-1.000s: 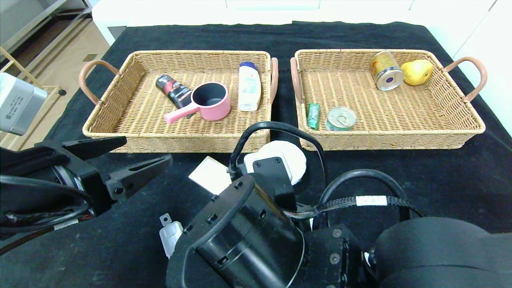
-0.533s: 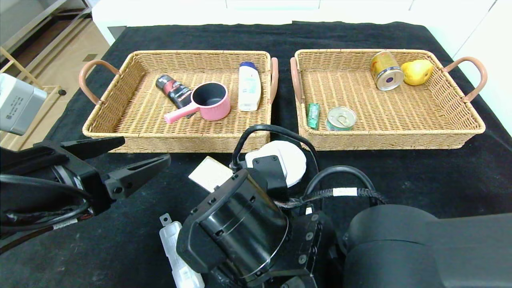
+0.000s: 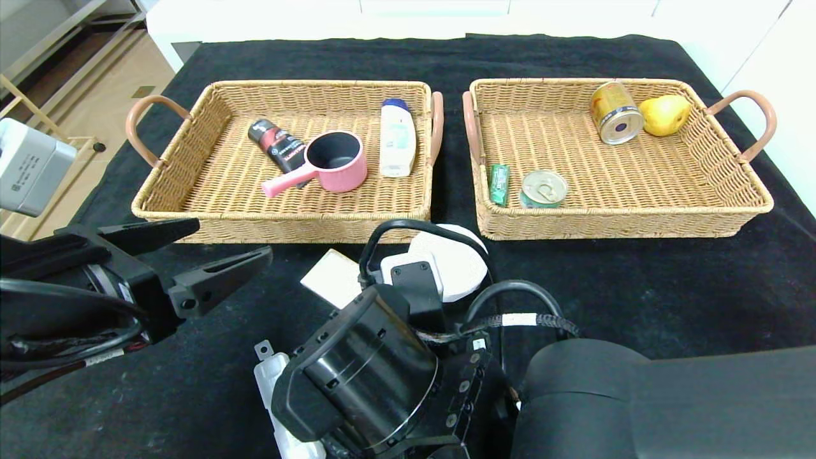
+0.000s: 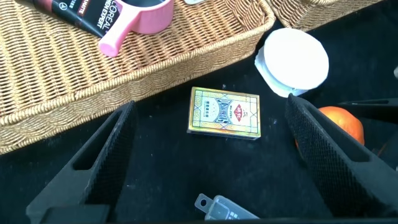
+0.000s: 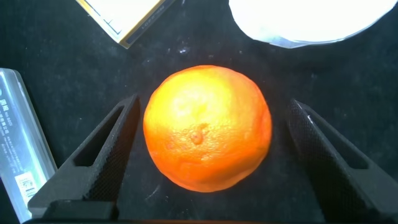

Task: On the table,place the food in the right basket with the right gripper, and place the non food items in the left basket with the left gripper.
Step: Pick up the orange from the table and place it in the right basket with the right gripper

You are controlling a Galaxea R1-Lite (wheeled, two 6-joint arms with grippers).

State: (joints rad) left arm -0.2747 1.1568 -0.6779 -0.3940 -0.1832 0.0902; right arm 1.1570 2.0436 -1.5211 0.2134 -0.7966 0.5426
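My right gripper (image 5: 214, 104) is open and straddles the round orange (image 5: 207, 127) on the black table (image 3: 637, 287); both fingers stand clear of its sides. In the head view its bulky wrist (image 3: 370, 376) hides the orange. Beside it lie the white tub (image 3: 456, 264), the flat beige box (image 3: 331, 277) and the translucent case (image 3: 271, 376). My left gripper (image 3: 229, 241) hovers open at the near left, facing the box (image 4: 225, 112). The right basket (image 3: 625, 223) holds the green gum pack (image 3: 499, 183) and the tin (image 3: 544, 189). The left basket (image 3: 280, 226) stands beside it.
In the left basket lie a black tube (image 3: 277, 145), a pink pot (image 3: 335, 162) and a white bottle (image 3: 397, 137). A gold can (image 3: 615, 113) and a yellow fruit (image 3: 664, 115) sit at the right basket's far end. Bare cloth lies at the near right.
My right wrist has shifted toward me and to the left over the loose items, uncovering more of the white tub. The left arm has stayed still.
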